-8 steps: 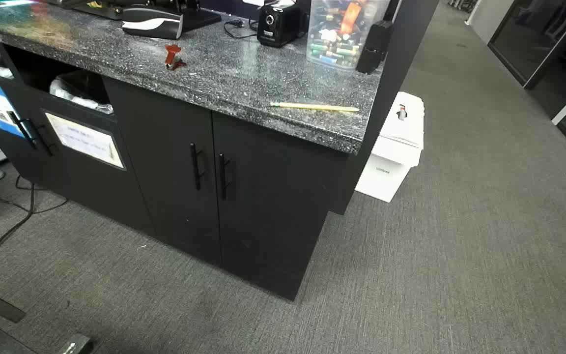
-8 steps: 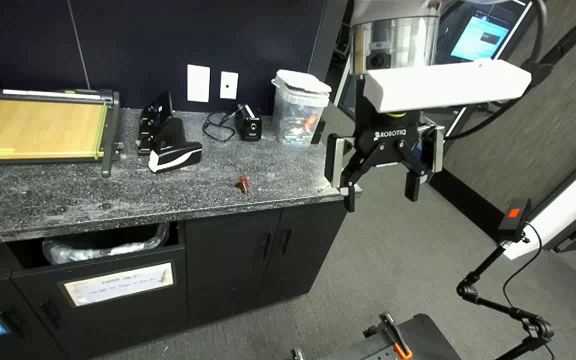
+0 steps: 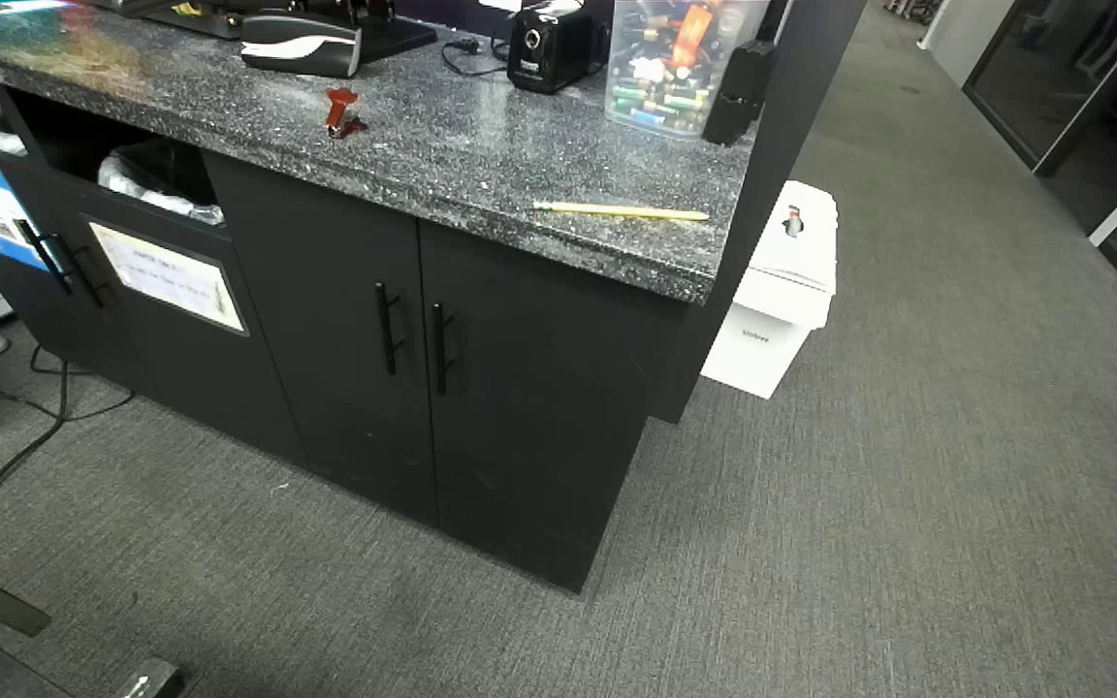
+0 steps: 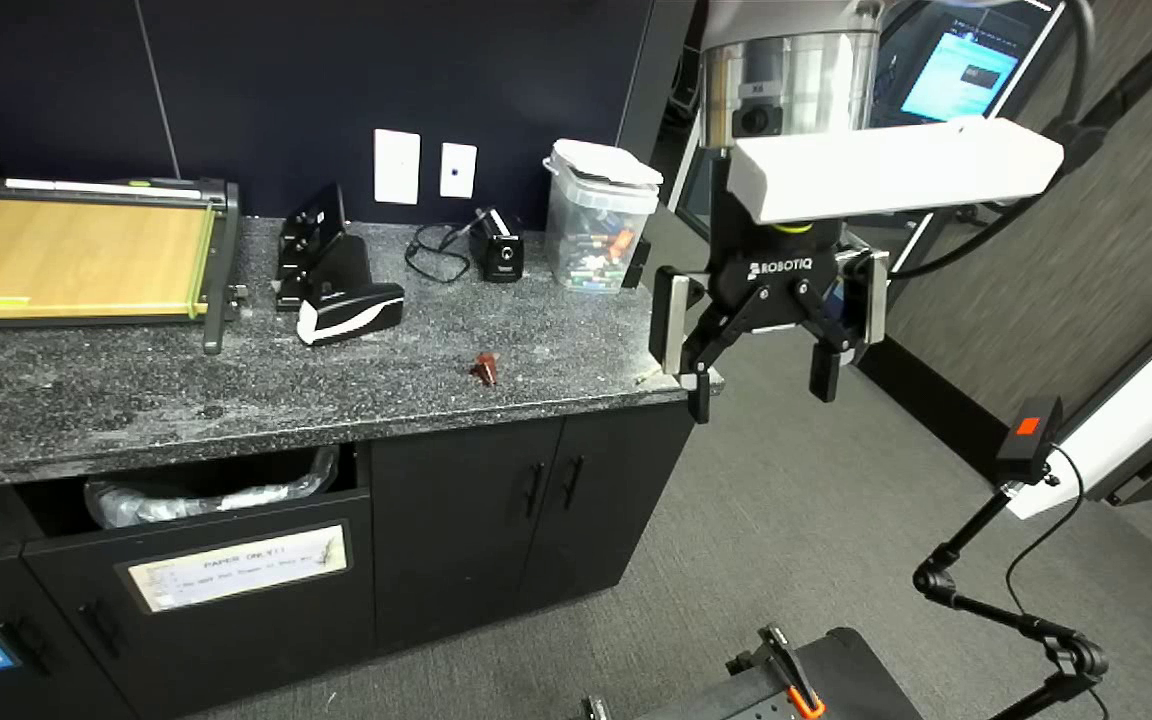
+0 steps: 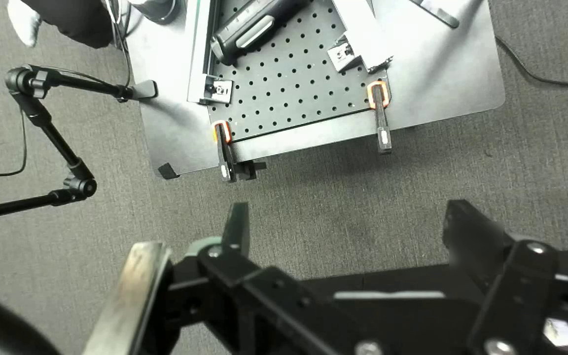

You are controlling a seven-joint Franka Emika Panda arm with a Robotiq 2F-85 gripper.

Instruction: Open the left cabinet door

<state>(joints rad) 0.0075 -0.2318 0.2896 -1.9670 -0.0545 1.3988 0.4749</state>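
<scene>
The left cabinet door (image 3: 335, 349) is a flat matte-black panel, shut flush beside its twin door (image 3: 539, 407). Its slim black bar handle (image 3: 386, 328) stands upright near its right edge. The same door (image 4: 451, 530) and handle (image 4: 534, 490) also show in an exterior view. My gripper (image 4: 762, 390) hangs pointing down, open and empty, near the right end of the counter and apart from the handle. In the wrist view my gripper (image 5: 347, 212) has its fingers wide apart with carpet between them. A dark strip of cabinet front (image 5: 382, 276) with a seam shows there; the handle does not.
The speckled countertop (image 4: 496, 330) overhangs the doors. A red staple remover (image 4: 485, 368), a stapler (image 4: 351, 315) and a clear tub (image 4: 601, 215) stand on it; a pencil (image 3: 622, 210) lies near its edge. A jointed black camera arm (image 4: 996, 600) and the robot's table (image 5: 175, 143) stand nearby.
</scene>
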